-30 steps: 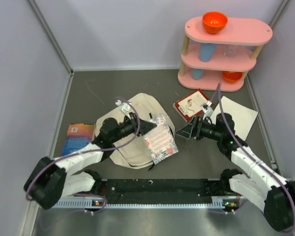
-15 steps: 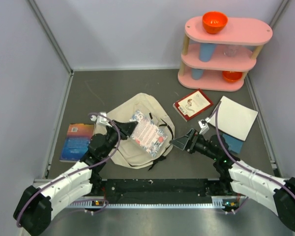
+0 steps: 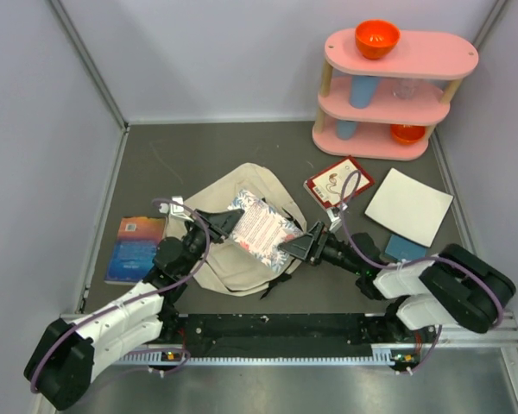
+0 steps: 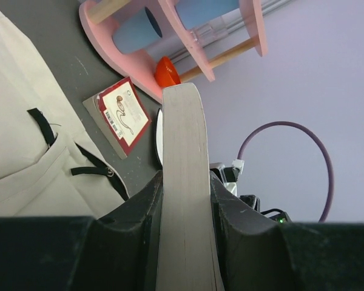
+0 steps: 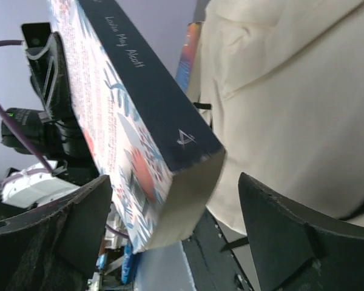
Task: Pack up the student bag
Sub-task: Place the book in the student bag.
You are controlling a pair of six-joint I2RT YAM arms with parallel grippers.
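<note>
The beige student bag lies flat mid-table. My left gripper is shut on a floral-covered book and holds it over the bag. In the left wrist view the jaws of the left gripper clamp the book's page edge, with the bag below at the left. My right gripper is open at the book's right corner. In the right wrist view the book's corner sits between the spread fingers of the right gripper, and the bag lies behind.
A pink shelf with an orange bowl stands at the back right. A red book and a white pad lie in front of it. A blue book lies left of the bag.
The left arm drew back and carried the book leftward over the bag. The right gripper moved left and now brackets the book's right corner.
</note>
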